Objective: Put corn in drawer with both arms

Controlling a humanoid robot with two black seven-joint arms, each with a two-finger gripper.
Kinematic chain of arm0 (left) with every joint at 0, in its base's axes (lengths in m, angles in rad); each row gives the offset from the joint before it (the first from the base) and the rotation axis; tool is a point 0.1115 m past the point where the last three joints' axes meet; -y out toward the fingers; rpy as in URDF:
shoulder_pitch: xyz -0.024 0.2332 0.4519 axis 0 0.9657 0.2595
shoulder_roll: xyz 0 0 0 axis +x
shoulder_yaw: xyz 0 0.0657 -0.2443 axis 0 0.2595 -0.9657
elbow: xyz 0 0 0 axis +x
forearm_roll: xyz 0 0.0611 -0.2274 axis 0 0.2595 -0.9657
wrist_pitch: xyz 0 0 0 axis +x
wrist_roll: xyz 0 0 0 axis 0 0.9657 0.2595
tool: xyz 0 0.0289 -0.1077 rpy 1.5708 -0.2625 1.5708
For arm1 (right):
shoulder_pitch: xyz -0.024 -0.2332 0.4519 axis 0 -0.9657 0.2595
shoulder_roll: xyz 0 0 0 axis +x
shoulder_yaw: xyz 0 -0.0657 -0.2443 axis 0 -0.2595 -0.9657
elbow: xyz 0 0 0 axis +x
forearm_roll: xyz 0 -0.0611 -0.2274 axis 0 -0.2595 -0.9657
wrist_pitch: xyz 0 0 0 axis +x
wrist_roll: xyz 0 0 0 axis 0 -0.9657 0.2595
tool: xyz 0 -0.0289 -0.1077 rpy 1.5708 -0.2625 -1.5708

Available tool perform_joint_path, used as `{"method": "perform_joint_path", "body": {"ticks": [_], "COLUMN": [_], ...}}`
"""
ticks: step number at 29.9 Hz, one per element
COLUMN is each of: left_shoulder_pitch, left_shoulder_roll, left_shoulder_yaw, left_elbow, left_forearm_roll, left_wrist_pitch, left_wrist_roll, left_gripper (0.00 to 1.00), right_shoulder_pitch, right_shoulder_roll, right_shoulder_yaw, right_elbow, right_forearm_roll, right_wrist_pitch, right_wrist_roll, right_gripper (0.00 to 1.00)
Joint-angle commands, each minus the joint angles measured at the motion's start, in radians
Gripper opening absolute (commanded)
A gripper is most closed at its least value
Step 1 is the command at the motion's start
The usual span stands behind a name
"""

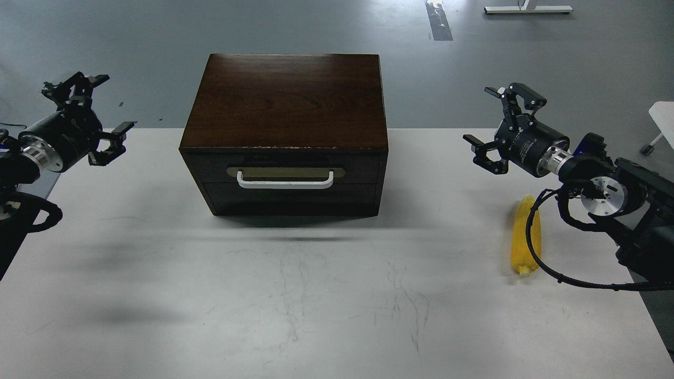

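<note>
A yellow corn (524,235) lies lengthwise on the white table at the right, pointed end away from me, partly crossed by a black cable of my right arm. The drawer (284,169) is closed in the front of a dark wooden box, with a brass plate and a white bar handle (285,182). My left gripper (108,104) hovers open at the far left, well away from the box. At the right, above and behind the corn, my right gripper (482,115) hangs open. Neither holds anything.
The dark wooden box (287,100) stands at the table's back centre, with a plain dark panel (292,199) below the drawer. The white table (316,295) ends at the right near the corn. Grey floor lies behind.
</note>
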State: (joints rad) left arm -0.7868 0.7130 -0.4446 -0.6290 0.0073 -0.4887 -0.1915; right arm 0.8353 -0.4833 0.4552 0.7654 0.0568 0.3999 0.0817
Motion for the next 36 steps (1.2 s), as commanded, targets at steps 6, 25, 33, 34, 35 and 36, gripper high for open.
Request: {"method": "perform_joint_path", "body": {"ticks": [6, 25, 33, 34, 35, 36], "left_shoulder_pitch": [-0.005, -0.011, -0.011, -0.011, -0.011, -0.011], "left_shoulder_roll": [-0.035, -0.05, -0.044, -0.044, -0.043, -0.041], "left_shoulder_yaw": [0.0, 0.0, 0.0, 0.0, 0.0, 0.0], "left_elbow": [0.003, 0.0, 0.0, 0.0, 0.0, 0.0], "left_forearm_roll": [0.006, 0.005, 0.005, 0.003, 0.005, 0.005], "left_wrist_pitch": [0.0, 0.0, 0.0, 0.0, 0.0, 0.0], "left_wrist_roll": [-0.003, -0.002, -0.005, -0.006, -0.012, -0.016], "left_gripper": [0.98, 0.98, 0.98, 0.98, 0.98, 0.98], "right_shoulder_pitch": [0.015, 0.027, 0.027, 0.027, 0.027, 0.027], "right_shoulder_roll": [-0.003, -0.005, -0.006, -0.006, -0.006, -0.006], "right_shoulder_yaw": [-0.001, -0.003, -0.004, -0.003, -0.004, -0.004], "right_elbow": [-0.001, 0.002, 0.002, 0.002, 0.002, 0.0], "right_forearm_roll": [0.0, 0.0, 0.0, 0.0, 0.0, 0.0], "right_wrist_pitch": [-0.001, -0.032, -0.032, -0.032, -0.032, -0.032], "right_wrist_roll": [-0.002, -0.005, -0.006, -0.005, -0.006, -0.005], "right_gripper": [1.0, 1.0, 1.0, 1.0, 1.0, 1.0]}}
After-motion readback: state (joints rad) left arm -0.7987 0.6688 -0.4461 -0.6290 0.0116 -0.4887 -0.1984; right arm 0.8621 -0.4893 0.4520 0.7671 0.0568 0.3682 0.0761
